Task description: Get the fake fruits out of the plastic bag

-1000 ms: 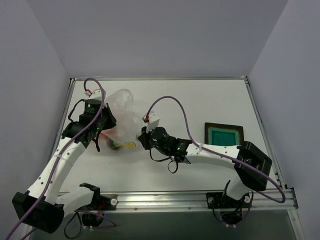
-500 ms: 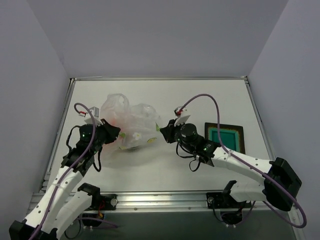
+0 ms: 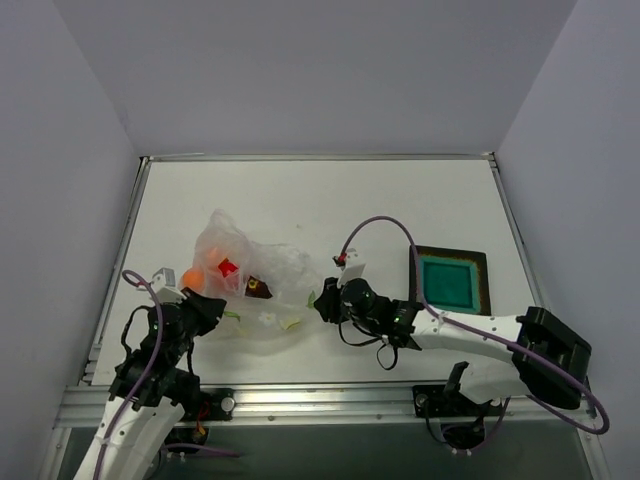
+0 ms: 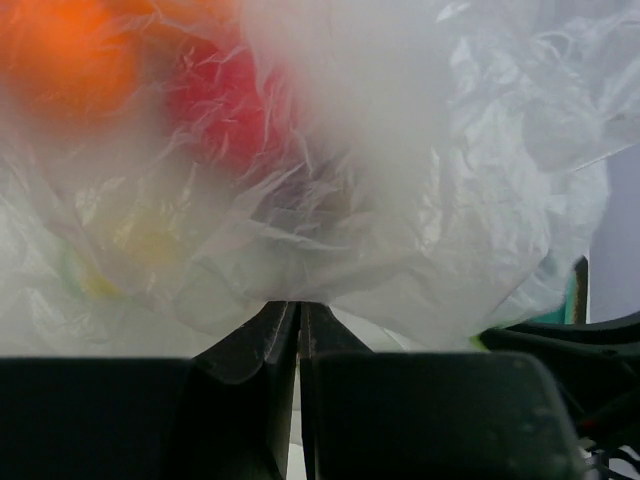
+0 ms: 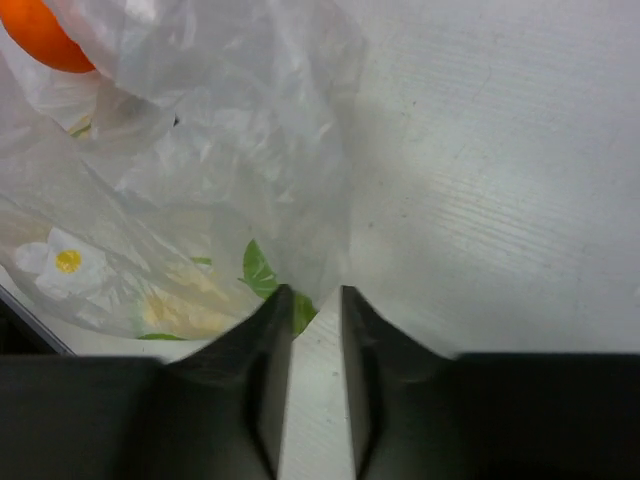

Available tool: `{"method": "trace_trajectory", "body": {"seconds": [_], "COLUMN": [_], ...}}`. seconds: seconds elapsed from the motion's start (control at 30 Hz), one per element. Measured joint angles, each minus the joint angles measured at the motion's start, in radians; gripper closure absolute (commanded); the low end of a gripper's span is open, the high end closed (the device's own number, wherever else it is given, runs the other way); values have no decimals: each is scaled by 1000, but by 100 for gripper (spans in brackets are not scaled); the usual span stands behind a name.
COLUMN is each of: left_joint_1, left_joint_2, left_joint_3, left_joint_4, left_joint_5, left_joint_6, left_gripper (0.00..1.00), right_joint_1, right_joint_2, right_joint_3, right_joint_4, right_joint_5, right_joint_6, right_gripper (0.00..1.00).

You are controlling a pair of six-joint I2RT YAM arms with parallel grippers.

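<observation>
I log: bag point(image 3: 268, 292), fruits point(image 3: 228, 267) inside, near-left; left gripper point(image 4: 298, 306) pinched tight on it; right gripper point(image 5: 312, 296) barely parted at its edge.

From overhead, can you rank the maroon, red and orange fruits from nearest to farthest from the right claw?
1. Maroon fruit, seen through the plastic bag, just left of the right claw.
2. Red fruit, further left and a little farther back.
3. Orange fruit, farthest left of the three.

Left arm point(image 3: 155, 345) and right arm point(image 3: 470, 330): white link shells, black joint housings, black jaws. Purple cable point(image 3: 380, 218) loops along each; green light point(image 3: 398, 313) on right wrist.
</observation>
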Motion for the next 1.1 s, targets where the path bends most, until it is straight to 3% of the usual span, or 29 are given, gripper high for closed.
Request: {"method": "trace_trajectory", "body": {"seconds": [0.07, 0.1, 0.17, 0.27, 0.43, 0.6, 0.63, 0.7, 0.77, 0.8, 0.87, 1.0, 1.1], "left_joint_1": [0, 0, 0, 0, 0, 0, 0, 0, 0, 0, 0, 0, 0], "left_joint_2": [-2, 2, 14, 31, 26, 25, 26, 29, 47, 67, 112, 194, 235], "left_joint_3": [-13, -22, -40, -55, -48, 16, 32, 69, 126, 179, 295, 516, 578], "left_joint_4": [-5, -4, -2, -1, -7, -42, -47, -54, -78, -105, -151, -204, -201], "left_joint_5": [-3, -3, 0, 13, 18, 16, 16, 18, 29, 46, 69, 87, 96], "left_joint_6": [-14, -18, -22, -22, -12, -1, 4, 18, 49, 73, 122, 217, 259], "left_gripper": [98, 98, 98, 98, 97, 85, 79, 73, 58, 54, 43, 28, 18], "right_joint_1": [0, 0, 0, 0, 1, 1, 1, -1, -2, -4, -7, -14, -15], "right_joint_2": [-52, -85, -158, -249, -181, 66, 120, 220, 293, 319, 341, 319, 293], "right_joint_3": [33, 53, 108, 216, 417, 554, 571, 591, 594, 594, 591, 571, 536], "right_joint_4": [-69, -104, -175, -240, -264, -274, -278, -281, -283, -286, -282, -223, -176], "right_joint_5": [18, 23, 33, 28, -18, -48, -52, -59, -63, -67, -79, -96, -101], "right_joint_6": [-14, -29, -57, -105, -198, -278, -291, -319, -328, -332, -328, -314, -298], "right_gripper": [59, 45, 29, 19, 19, 19, 21, 54, 81, 87, 98, 99, 99]}}
